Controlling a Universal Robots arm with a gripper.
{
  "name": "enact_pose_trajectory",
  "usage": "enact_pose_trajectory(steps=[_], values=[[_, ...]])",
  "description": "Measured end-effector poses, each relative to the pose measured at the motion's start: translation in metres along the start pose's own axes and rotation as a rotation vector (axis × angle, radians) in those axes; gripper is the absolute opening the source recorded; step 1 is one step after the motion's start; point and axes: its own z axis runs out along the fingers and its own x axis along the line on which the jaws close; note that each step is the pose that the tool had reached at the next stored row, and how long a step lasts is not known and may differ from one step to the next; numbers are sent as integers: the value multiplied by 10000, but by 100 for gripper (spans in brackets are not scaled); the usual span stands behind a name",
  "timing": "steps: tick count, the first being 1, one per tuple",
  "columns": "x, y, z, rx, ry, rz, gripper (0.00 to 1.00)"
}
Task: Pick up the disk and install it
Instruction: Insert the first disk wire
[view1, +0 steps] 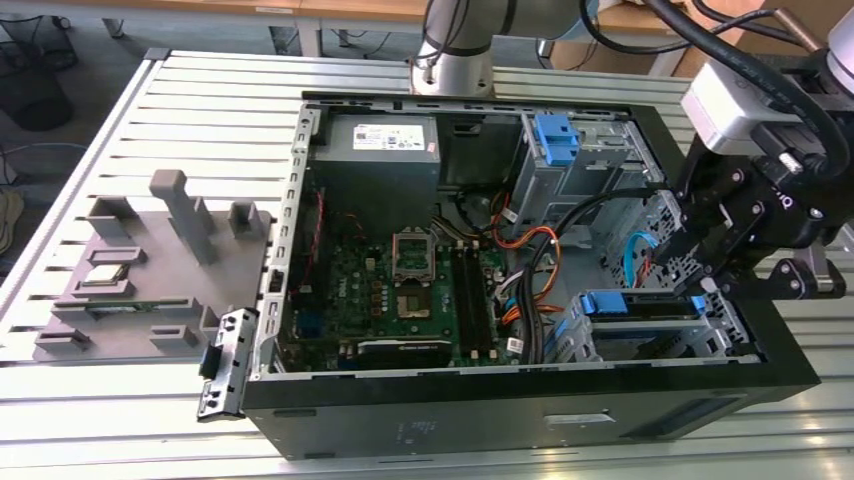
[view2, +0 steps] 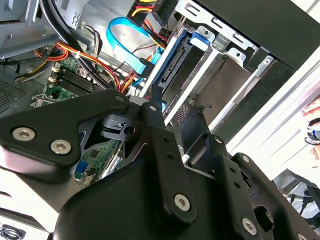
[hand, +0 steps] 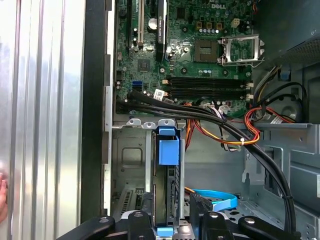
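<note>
The disk sat slotted in the drive cage, its long axis running straight away from the hand. The hand straddled its near end; whether it gripped, I couldn't tell.

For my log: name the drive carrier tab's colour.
The rectangular plastic carrier tab is blue; first wrist view shows it best.

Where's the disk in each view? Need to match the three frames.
Exterior view: the disk sits in the drive cage toward the exterior view's right, blue tab showing.
First wrist view: the disk stands edge-on in the cage slot, blue tab toward the motherboard.
Second wrist view: the disk sits edge-on between the cage rails.
Shared landmark: the blue flat cable beside the cage.
</note>
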Motion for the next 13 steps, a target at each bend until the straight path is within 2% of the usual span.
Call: enact_pose_trajectory(steps=[13], values=[[-4, 1, -57, 0, 0, 0, 42]])
